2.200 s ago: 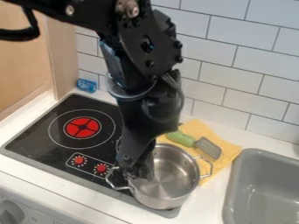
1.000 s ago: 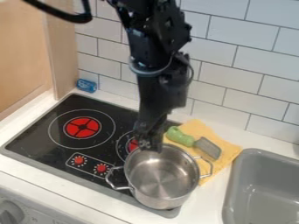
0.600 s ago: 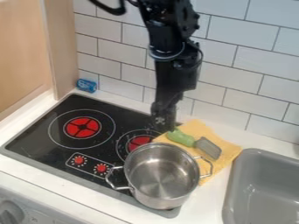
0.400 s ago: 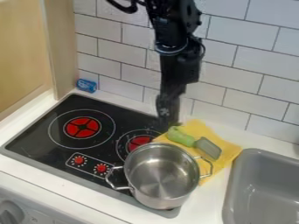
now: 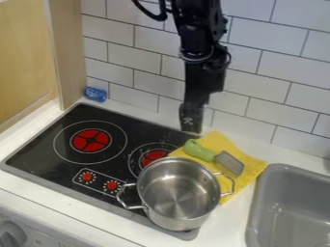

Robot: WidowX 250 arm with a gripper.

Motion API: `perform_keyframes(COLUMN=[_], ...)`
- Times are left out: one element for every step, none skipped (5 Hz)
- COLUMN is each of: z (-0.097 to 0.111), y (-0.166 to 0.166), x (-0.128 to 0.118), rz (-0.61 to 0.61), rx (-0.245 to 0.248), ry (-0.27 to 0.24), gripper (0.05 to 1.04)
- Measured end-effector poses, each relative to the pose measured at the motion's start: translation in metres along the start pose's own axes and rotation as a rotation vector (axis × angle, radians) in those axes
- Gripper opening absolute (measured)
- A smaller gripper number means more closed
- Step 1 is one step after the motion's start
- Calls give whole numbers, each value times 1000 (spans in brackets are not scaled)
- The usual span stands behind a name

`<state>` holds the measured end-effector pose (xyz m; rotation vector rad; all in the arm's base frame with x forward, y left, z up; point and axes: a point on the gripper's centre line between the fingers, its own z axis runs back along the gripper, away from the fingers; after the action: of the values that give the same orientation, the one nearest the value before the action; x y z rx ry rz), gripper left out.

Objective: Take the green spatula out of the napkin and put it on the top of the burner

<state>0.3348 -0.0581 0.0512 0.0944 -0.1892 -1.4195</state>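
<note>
My gripper (image 5: 191, 126) hangs near the tiled wall, just above and behind the spatula's handle end and apart from it. The green spatula (image 5: 200, 151) has a grey blade and lies flat across the yellow napkin (image 5: 249, 186), handle to the upper left and blade to the lower right. Two red burners mark the black stovetop: the left burner (image 5: 91, 140) is fully exposed, and the right burner (image 5: 153, 155) sits just behind the pot.
A steel pot (image 5: 178, 193) with two handles stands at the stove's front right corner, one handle over the napkin. The grey sink (image 5: 289, 207) is at the right. A blue can (image 5: 95, 94) lies by the wooden panel at the back left.
The gripper has moved from over the pot back toward the wall and to the right, uncovering the right burner. The spatula, napkin and pot have stayed in place.
</note>
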Motion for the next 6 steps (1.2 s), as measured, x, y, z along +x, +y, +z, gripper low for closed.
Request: perform_keyframes(z=[-11, -19, -28, -35, -35, -35], y=[-6, -11, -11, -14, -15, -15], x=[-3, -1, 0, -2, 2, 5], rz=[-13, -34, -44, -50, -69, -80], rx=[-40, -73, -97, -115, -110, -99], ry=[20, 36, 40, 59, 73, 81], gripper=[999, 999, 999, 938, 629, 387])
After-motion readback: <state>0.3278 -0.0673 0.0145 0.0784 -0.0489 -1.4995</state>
